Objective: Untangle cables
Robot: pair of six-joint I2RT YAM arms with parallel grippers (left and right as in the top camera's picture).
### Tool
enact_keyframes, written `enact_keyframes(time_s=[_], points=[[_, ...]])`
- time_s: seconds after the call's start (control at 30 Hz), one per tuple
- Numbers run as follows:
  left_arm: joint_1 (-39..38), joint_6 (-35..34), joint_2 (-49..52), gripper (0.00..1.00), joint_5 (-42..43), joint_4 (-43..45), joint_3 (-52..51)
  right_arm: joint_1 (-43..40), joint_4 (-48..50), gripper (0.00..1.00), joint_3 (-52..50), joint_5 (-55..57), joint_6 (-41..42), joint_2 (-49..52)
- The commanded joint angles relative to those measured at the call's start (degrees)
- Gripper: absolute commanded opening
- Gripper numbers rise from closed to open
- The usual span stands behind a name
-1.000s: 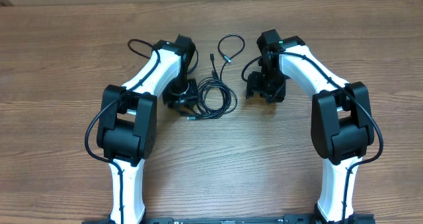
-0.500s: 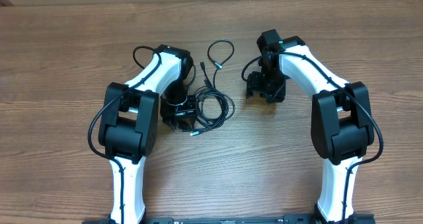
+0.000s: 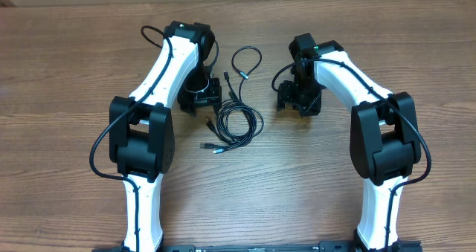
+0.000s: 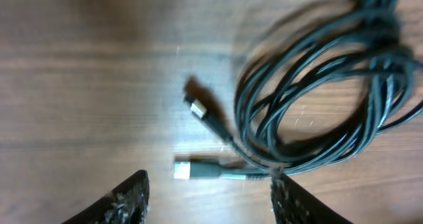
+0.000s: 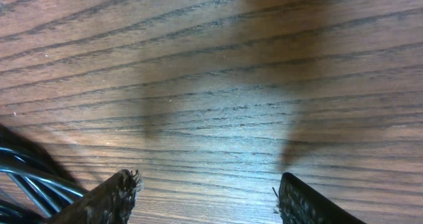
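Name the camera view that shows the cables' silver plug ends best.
Left wrist: both silver plug ends appear large beside the coiled cables. Overhead shows them as tiny specks by the coil; right wrist shows only cable strands at its edge.

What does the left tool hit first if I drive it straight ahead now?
Most likely the silver plug lying just ahead of the open left tool, then the wooden table; the coiled cables sit off to one side. Depth is unclear.
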Motion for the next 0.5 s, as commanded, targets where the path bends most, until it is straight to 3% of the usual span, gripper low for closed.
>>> enact_keyframes(time_s=[0.0,0.23,0.47], points=[[-0.6,5.2,0.3,0.56,-0.8,2.3,0.8,0.2,0.0,0.68,-0.3,-0.2,-0.2,-2.1],[-4.7,15.1,0.3,0.59,-0.8,6.4,0.8,0.2,0.0,0.68,-0.3,-0.2,0.0,-2.1],[-8.1,15.8,0.3,0.67,-2.5,9.4,-0.6,0.2,-0.6,0.68,-0.3,-0.2,0.0,-2.1]])
